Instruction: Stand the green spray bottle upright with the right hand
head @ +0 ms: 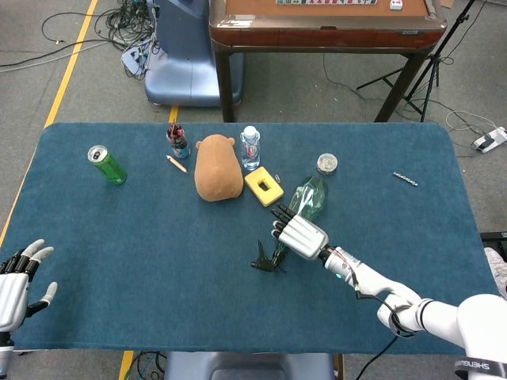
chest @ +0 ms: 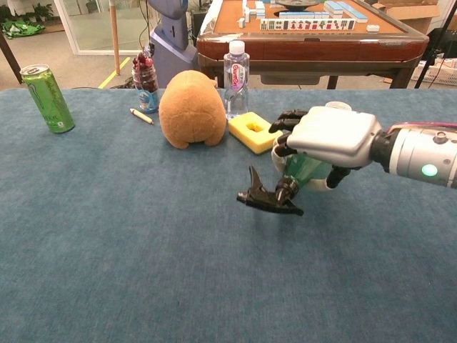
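Note:
The green spray bottle (head: 309,199) (chest: 305,170) is held tilted, its black trigger head (head: 265,262) (chest: 265,199) raised off the blue cloth and pointing toward me. My right hand (head: 300,234) (chest: 330,134) grips the bottle around its upper body, fingers wrapped over the top and the thumb underneath. The bottle's base points toward the far side of the table, partly hidden behind the hand in the chest view. My left hand (head: 17,279) is held open above the near left table edge, holding nothing; the chest view does not show it.
A brown plush (head: 218,168) (chest: 191,109), yellow sponge block (head: 264,186) (chest: 254,131) and small water bottle (head: 250,147) (chest: 236,69) lie just left of the bottle. A round tin (head: 326,164) sits behind it. A green can (head: 106,165) (chest: 46,98) stands far left.

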